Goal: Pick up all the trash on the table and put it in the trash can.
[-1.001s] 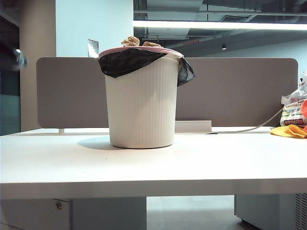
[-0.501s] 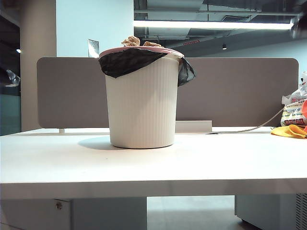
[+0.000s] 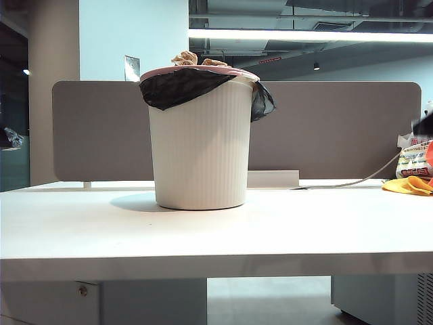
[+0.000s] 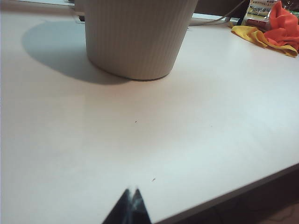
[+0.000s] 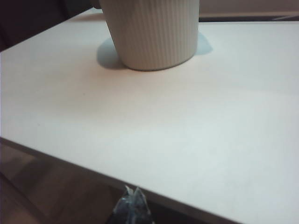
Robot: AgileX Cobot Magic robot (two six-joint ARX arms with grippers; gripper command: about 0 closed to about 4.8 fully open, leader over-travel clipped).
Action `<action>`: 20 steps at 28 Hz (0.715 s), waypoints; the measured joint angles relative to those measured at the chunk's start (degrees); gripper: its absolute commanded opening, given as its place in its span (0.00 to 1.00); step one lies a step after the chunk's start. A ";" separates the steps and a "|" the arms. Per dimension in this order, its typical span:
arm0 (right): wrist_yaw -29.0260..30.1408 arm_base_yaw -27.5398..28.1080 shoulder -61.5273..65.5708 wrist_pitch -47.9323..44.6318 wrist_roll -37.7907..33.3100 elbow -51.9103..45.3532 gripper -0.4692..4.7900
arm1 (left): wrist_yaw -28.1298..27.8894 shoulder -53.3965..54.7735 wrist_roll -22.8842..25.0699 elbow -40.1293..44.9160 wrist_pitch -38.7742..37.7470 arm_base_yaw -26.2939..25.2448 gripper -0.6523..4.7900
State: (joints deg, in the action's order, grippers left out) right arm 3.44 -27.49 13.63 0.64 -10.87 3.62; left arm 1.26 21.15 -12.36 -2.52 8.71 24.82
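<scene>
Wrist views: your left gripper (image 4: 132, 196) and right gripper (image 5: 131, 192) pinched closed, empty; bin (image 3: 201, 139) well ahead, trash (image 3: 184, 59) inside.

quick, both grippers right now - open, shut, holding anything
Left gripper: fingers shut, holding nothing, above the table's near edge.
Right gripper: fingers shut, holding nothing, off that edge.

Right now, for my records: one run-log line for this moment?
trash: in trash can | table: no wads | left gripper: shut | right gripper: shut

The white table (image 3: 270, 230) bears the trash can (image 3: 200, 145) (plus an orange cloth (image 3: 408, 185)).
</scene>
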 measured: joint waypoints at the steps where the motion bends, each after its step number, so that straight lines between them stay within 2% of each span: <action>1: -0.09 0.00 0.00 0.07 0.00 -0.52 0.08 | 0.00 0.00 0.00 0.15 0.13 0.00 0.11; 20: -3.52 0.00 -0.02 2.54 2.12 -3.08 0.08 | 0.15 -0.11 0.00 2.08 -1.60 0.00 0.11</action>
State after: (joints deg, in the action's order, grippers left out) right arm -0.08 -27.49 13.61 3.18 -8.75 0.54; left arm 1.41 21.04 -12.36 -0.45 7.11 24.82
